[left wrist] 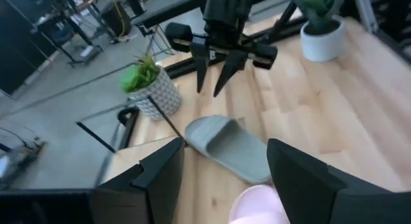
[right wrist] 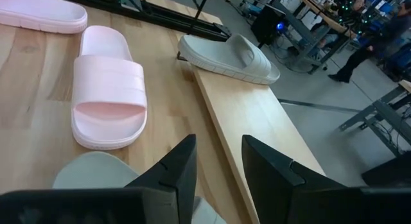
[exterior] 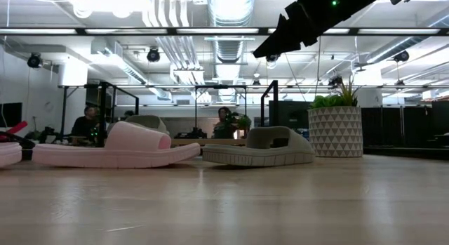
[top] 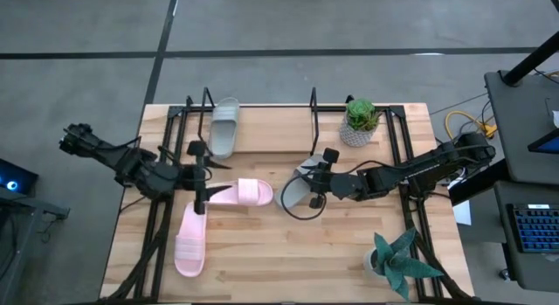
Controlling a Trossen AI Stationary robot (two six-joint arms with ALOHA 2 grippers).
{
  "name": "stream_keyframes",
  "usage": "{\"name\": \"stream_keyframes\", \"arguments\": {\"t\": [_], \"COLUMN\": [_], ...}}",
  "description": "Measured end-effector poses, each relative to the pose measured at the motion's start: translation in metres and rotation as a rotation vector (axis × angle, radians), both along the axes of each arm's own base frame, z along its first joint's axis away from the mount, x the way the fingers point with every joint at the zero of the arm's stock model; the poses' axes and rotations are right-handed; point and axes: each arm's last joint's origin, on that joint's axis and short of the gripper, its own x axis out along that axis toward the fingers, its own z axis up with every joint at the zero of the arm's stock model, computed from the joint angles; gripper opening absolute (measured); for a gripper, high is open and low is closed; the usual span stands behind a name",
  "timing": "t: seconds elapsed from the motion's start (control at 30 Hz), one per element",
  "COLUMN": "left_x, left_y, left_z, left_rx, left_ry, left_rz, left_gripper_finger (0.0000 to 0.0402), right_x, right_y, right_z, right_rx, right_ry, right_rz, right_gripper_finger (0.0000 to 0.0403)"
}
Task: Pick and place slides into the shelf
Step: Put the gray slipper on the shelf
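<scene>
Four slides are on the desk (top: 349,253): two grey, two pale pink, each a moulded open-toe sandal with one wide strap. One grey slide (top: 225,126) lies on the shelf (top: 262,139), a black wire rack with a light wood base along the desk's far edge; its long axis runs from the far side toward the near side. The other grey slide (top: 297,187) lies near the middle of the desk, angled, right below the right end effector (top: 316,183), whose fingers are parted above it and hold nothing. One pink slide (top: 240,194) lies crosswise, long axis left to right, just beside the left end effector (top: 199,178), whose fingers are partly open and empty. The second pink slide (top: 190,244) lies closer to the near edge, its long axis running near to far and slightly tilted.
</scene>
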Motion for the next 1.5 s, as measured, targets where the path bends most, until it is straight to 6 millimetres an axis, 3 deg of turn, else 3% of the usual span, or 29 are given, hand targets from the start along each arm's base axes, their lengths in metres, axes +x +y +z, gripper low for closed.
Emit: {"name": "stream_keyframes", "arguments": {"t": [0.3, 0.53, 1.17, 1.3, 1.5], "left_x": [-0.006, -0.005, 0.026, 0.026, 0.014], "left_y": [-0.012, -0.013, -0.030, -0.029, -0.022], "left_z": [-0.016, -0.020, -0.054, -0.055, -0.049], "left_rx": [-0.122, -0.151, 0.008, 0.015, 0.019], "left_ry": [0.122, 0.124, 0.250, 0.261, 0.254], "left_rz": [0.014, 0.032, 0.091, 0.091, 0.104], "left_gripper_finger": [0.0208, 0.0208, 0.0208, 0.0208, 0.0208], "right_x": [-0.002, -0.003, -0.004, -0.004, -0.001], "right_y": [0.002, 0.014, 0.016, 0.016, 0.011], "right_z": [-0.003, -0.009, -0.009, -0.010, -0.019], "right_rx": [0.130, 0.337, 0.316, 0.304, 0.200], "right_ry": [-0.026, 0.073, 0.073, 0.085, 0.069], "right_rz": [-0.022, 0.250, 0.248, 0.229, 0.051], "right_gripper_finger": [0.0114, 0.0114, 0.0114, 0.0114, 0.0114]}}
